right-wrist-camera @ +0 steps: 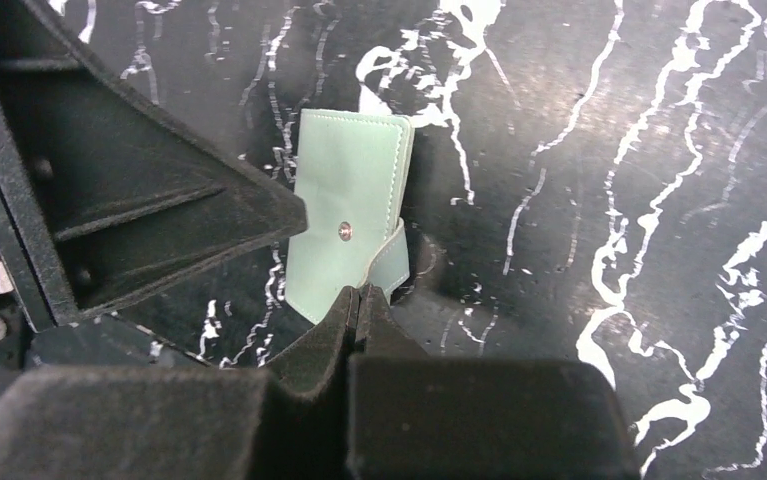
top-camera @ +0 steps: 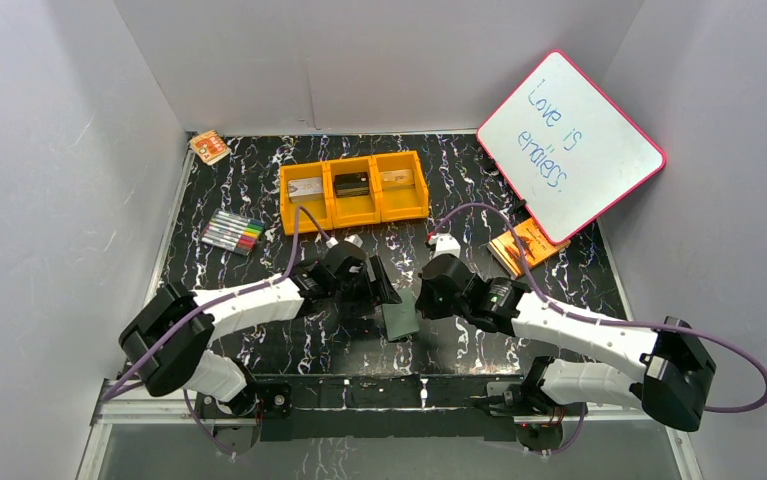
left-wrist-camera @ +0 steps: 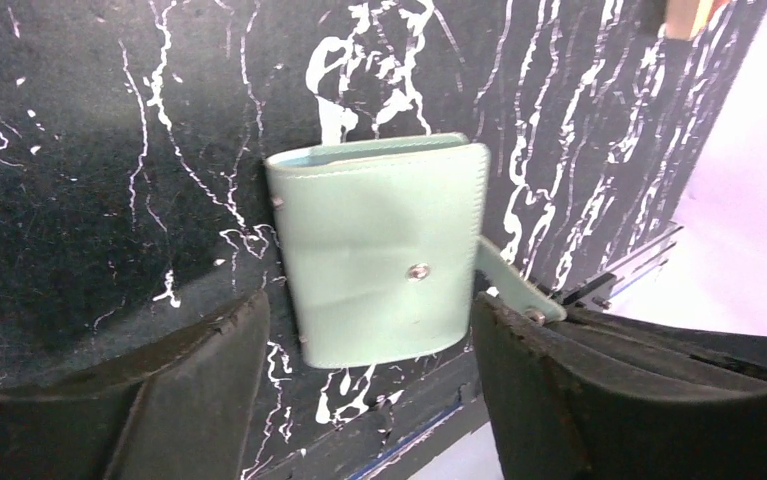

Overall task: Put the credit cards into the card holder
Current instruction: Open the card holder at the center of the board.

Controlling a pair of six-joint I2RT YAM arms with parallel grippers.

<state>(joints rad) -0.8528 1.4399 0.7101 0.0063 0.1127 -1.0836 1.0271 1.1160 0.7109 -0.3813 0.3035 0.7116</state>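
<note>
- Closed and raised above the black marbled table (left-wrist-camera: pixel 79 150), the wallet (left-wrist-camera: pixel 379 250) sits between the spread fingers (left-wrist-camera: pixel 189 390) of the left gripper (left-wrist-camera: pixel 367 303), which stands open; a gap shows beside one finger, while the other is right at the wallet's edge
- The right gripper (right-wrist-camera: pixel 356 300) is shut, its tips just at the end of the snap tab (left-wrist-camera: pixel 507 280); whether they touch it cannot be told
- The wallet is pale grey-green, square and stitched along its edges, with a metal stud (left-wrist-camera: pixel 418 271) on its face and the tab loose at one side
- Three cards (top-camera: pixel 306 187), silver, black and tan, lie well apart from it in the orange tray (top-camera: pixel 331 196), one per compartment
</note>
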